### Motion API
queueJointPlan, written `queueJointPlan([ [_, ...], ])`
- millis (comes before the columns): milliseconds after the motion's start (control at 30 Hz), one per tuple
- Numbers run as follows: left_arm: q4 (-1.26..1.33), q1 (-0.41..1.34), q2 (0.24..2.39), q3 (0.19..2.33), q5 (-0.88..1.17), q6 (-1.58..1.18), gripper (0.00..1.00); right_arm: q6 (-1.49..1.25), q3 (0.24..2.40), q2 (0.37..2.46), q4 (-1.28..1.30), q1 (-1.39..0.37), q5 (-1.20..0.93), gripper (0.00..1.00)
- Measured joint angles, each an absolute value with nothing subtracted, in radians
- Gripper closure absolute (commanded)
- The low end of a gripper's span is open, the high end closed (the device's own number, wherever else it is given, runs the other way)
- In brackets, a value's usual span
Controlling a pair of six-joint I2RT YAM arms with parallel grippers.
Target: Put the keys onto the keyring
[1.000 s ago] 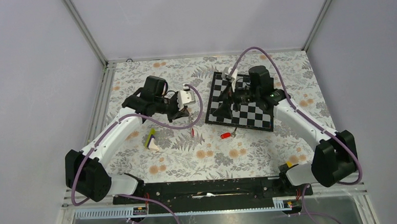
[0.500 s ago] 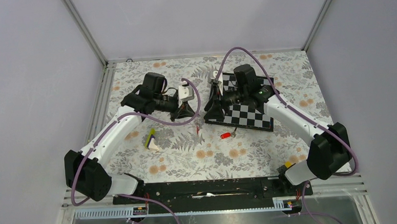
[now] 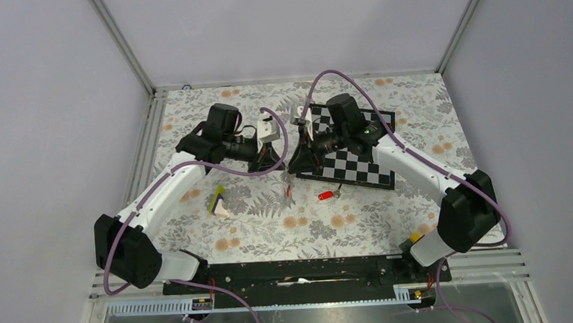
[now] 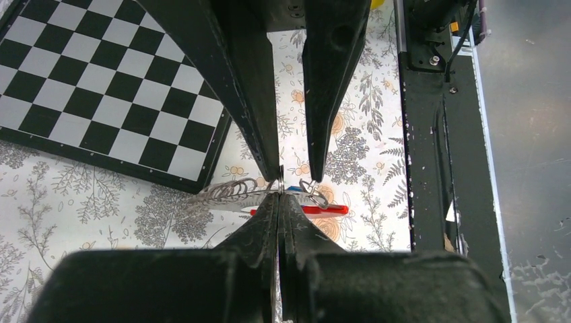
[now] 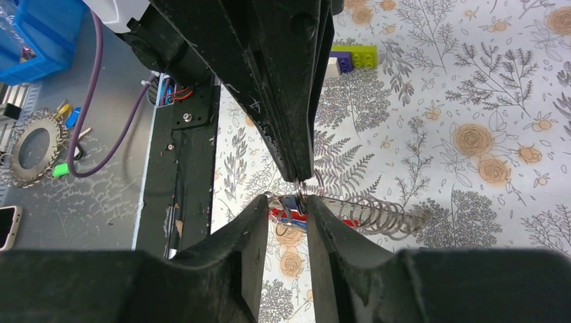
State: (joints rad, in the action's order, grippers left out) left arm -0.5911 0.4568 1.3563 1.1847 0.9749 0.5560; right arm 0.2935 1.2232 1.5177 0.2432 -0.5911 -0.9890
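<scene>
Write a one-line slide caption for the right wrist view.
The left arm's black fingers, shut on the silver coiled keyring, hold it between the right arm's parted fingers.

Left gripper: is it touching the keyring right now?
Touching. Right wrist view: the left gripper, shut, pinches the keyring by its small metal loop.
</scene>
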Motion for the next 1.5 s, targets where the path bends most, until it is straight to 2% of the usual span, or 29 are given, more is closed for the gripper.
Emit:
queueJointPlan([
  [300, -0.592, 0.457, 1.357, 1.182, 0.986, 0.547, 1.0, 0.318, 1.244, 1.541, 0.276, -0.61, -0.986, 0.8],
  [367, -0.591, 0.457, 1.357, 1.18, 0.989, 0.547, 1.0, 0.319, 1.245, 1.541, 0.28, -0.61, -0.985, 0.86],
  [433, -0.59, 0.457, 1.357, 1.175, 0.992, 0.547, 1.0, 0.319, 1.245, 1.541, 0.28, -0.61, -0.984, 0.98],
  [467, -0.588, 0.457, 1.357, 1.171, 0.994, 0.547, 1.0, 0.32, 1.245, 1.541, 0.28, -0.61, -0.979, 1.0],
  [667, -0.587, 0.457, 1.357, 1.167, 0.994, 0.552, 1.0, 0.322, 1.245, 1.541, 0.28, -0.612, -0.953, 1.0],
  [800, -0.595, 0.457, 1.357, 1.165, 0.984, 0.584, 0.84, 0.339, 1.245, 1.54, 0.284, -0.619, -0.929, 1.0],
  [1067, -0.677, 0.456, 1.357, 1.165, 0.947, 0.708, 0.6, 0.39, 1.254, 1.523, 0.356, -0.62, -0.905, 1.0],
  [1500, -0.702, 0.456, 1.401, 1.179, 0.986, 0.797, 0.59, 0.441, 1.258, 1.5, 0.385, -0.62, -0.936, 1.0],
])
